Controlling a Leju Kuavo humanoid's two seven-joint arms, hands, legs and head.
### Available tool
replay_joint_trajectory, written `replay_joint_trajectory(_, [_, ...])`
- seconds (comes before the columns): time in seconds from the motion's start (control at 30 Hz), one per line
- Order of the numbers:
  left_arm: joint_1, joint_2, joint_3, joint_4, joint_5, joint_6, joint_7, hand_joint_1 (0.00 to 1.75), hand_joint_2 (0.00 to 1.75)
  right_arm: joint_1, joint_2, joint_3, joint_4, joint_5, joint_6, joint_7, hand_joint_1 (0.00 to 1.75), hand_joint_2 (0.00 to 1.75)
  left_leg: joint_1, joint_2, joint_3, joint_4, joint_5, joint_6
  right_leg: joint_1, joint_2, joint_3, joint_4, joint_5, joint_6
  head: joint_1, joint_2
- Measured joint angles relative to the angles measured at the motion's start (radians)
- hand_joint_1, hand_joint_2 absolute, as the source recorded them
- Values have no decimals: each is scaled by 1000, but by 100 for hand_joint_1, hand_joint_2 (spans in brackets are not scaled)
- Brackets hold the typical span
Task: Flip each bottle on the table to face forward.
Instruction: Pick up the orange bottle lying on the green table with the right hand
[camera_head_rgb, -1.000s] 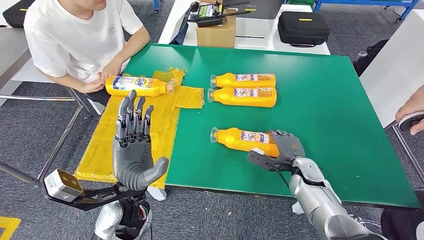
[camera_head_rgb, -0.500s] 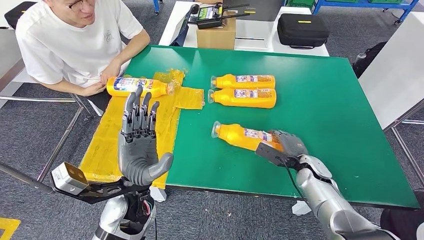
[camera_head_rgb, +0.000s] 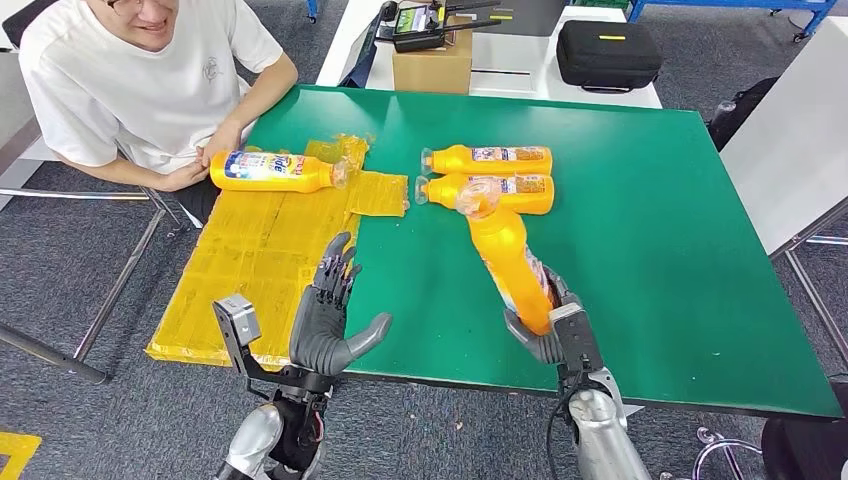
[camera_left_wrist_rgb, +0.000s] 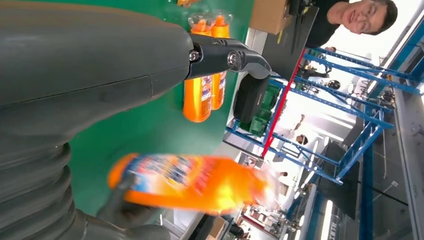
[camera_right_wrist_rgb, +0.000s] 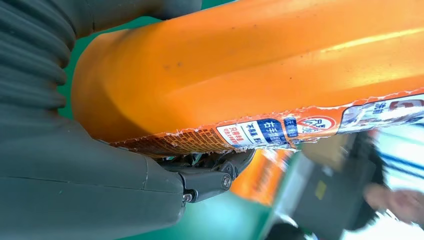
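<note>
My right hand (camera_head_rgb: 547, 332) grips the base of an orange bottle (camera_head_rgb: 508, 262) and holds it tilted up off the green table (camera_head_rgb: 650, 230), cap end (camera_head_rgb: 477, 199) toward the far side. In the right wrist view the bottle (camera_right_wrist_rgb: 260, 70) shows its back label, with my right hand (camera_right_wrist_rgb: 90, 190) wrapped around it. Two more orange bottles (camera_head_rgb: 490, 160) (camera_head_rgb: 492, 194) lie side by side behind it. A fourth bottle (camera_head_rgb: 270, 171) lies on the yellow mat (camera_head_rgb: 250, 270). My left hand (camera_head_rgb: 325, 318) is open, fingers up, at the table's front edge. The left wrist view shows the held bottle (camera_left_wrist_rgb: 190, 182), blurred.
A person in a white shirt (camera_head_rgb: 140, 80) sits at the far left, one hand beside the bottle on the mat. A cardboard box (camera_head_rgb: 432, 66) and a black case (camera_head_rgb: 606, 55) stand on a white table behind. A white table (camera_head_rgb: 790, 130) stands to the right.
My right hand has lifted the near bottle off the table and swung its cap end up and away. My left hand has dropped lower and moved right toward the table's front edge.
</note>
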Motion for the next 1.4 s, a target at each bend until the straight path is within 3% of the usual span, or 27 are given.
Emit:
replay_joint_trajectory(0.27, [24,4,-19,4,-34,-69,-60,0,175,108,28,34,-278,-52,6,-20,175,175,-1,0,-4,0,0,0,0,0,-4,0,0,0,0,0])
replay_joint_trajectory(0.5, [25,13,-44,4,-113,-94,-95,0,175,147,33,112,-359,-21,9,-31,175,175,0,0,-4,0,0,0,0,0,-4,0,0,0,0,0])
replay_joint_trajectory(0.67, [20,18,-49,4,-131,-112,-105,0,175,153,32,159,-368,22,29,-41,175,175,0,0,-4,0,0,0,0,0,-4,0,0,0,0,0])
replay_joint_trajectory(1.0, [0,18,-72,0,-37,-206,-109,0,175,132,33,395,-243,126,51,-48,175,175,0,0,-4,0,0,0,0,-1,-4,0,0,0,0,0])
replay_joint_trajectory(1.4, [16,34,-69,-12,-14,-185,-43,0,175,94,35,490,-185,178,3,24,175,175,0,-1,-4,0,0,0,0,-1,-5,0,0,0,0,0])
